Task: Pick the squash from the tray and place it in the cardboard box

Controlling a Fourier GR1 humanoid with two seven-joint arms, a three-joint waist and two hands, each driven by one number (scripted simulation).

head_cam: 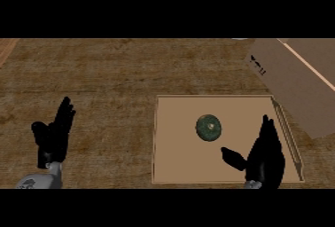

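Over the tray [170, 168], the right hand [265, 155] holds its fingers [267, 128] straight and its thumb spread, empty, just beside the green squash [208, 127] lying mid-tray. The cardboard box [294, 84] overlaps the tray's far right corner. The left hand [53, 135] rests open over the brown worktop [98, 71].

Brown wood-grain counter [111, 75] — mottled, a paler strip at its far-left corner.

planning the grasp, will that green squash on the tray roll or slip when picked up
The squash looks round and smooth, so it may roll if nudged and could slip between fingers. It seems rigid, unlikely to deform. The tray rim would probably stop it.
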